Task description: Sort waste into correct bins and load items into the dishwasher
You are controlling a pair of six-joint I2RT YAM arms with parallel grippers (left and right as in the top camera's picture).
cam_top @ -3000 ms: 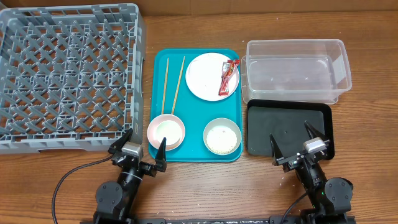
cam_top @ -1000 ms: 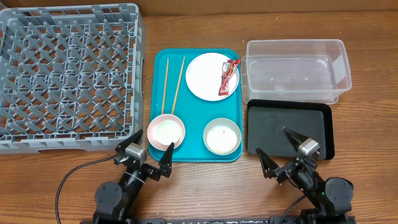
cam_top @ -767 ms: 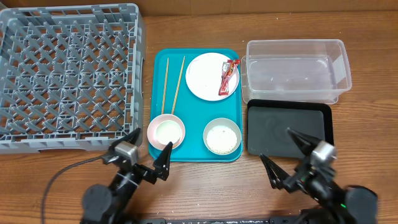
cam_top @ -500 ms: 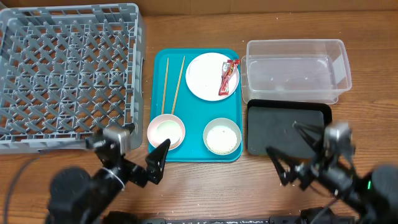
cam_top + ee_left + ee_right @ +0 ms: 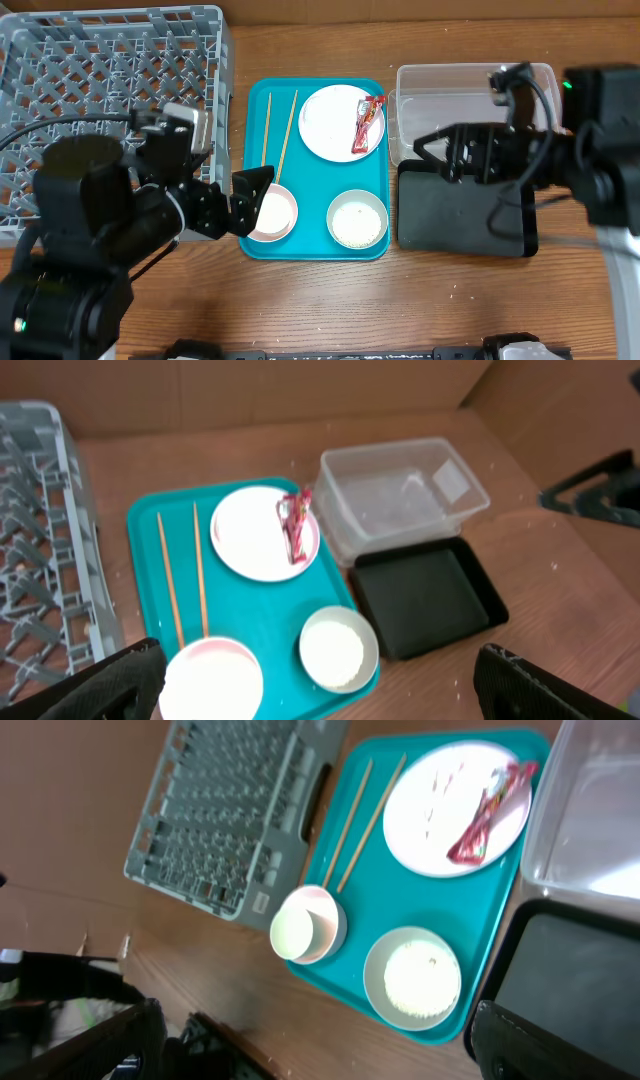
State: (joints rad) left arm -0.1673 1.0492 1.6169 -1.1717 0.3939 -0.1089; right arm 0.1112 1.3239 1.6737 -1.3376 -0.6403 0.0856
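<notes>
Two bowls, a plate (image 5: pixel 325 125) and a pair of chopsticks (image 5: pixel 267 135) are set out on the teal tray (image 5: pixel 315 190). This tray is placed between the rack (image 5: pixel 110 100) on the left and the tub (image 5: pixel 450 100) and black tray (image 5: pixel 440 215) on the right. The plate is round and white, at the tray's far right corner. The red wrapper (image 5: pixel 367 123), long and crumpled, is laid across the plate's right part. The chopsticks, thin and wooden, are laid almost parallel to the left of the plate, with their near ends by the pink bowl (image 5: pixel 275 212). That bowl is found at the tray's near left corner and the greenish bowl (image 5: pixel 331 218) at its near right. The tub is clear and high-walled. The black tray is shallow and is set just in front of the tub.

The left gripper (image 5: pixel 317 650) and the right gripper (image 5: pixel 316 1008) are both held wide, raised over the table, with nothing gripped between the fingers.

From overhead the far part of the rack and its lattice floor are shown. There the pink bowl's left edge is covered by the left gripper, and parts of the tub and black tray by the right gripper. In the left wrist view the tub and black tray are seen unobstructed, but the pink bowl is cut by the lower edge and only the rack's edge is caught. In the right wrist view the pink bowl is seen whole, with a white inner part standing within the pink rim. Whether that part is a separate cup cannot be told. A white grainy filling (image 5: pixel 415 975) is seen in the greenish bowl and small specks (image 5: pixel 440 785) on the plate, while only a corner of the tub is shown.
</notes>
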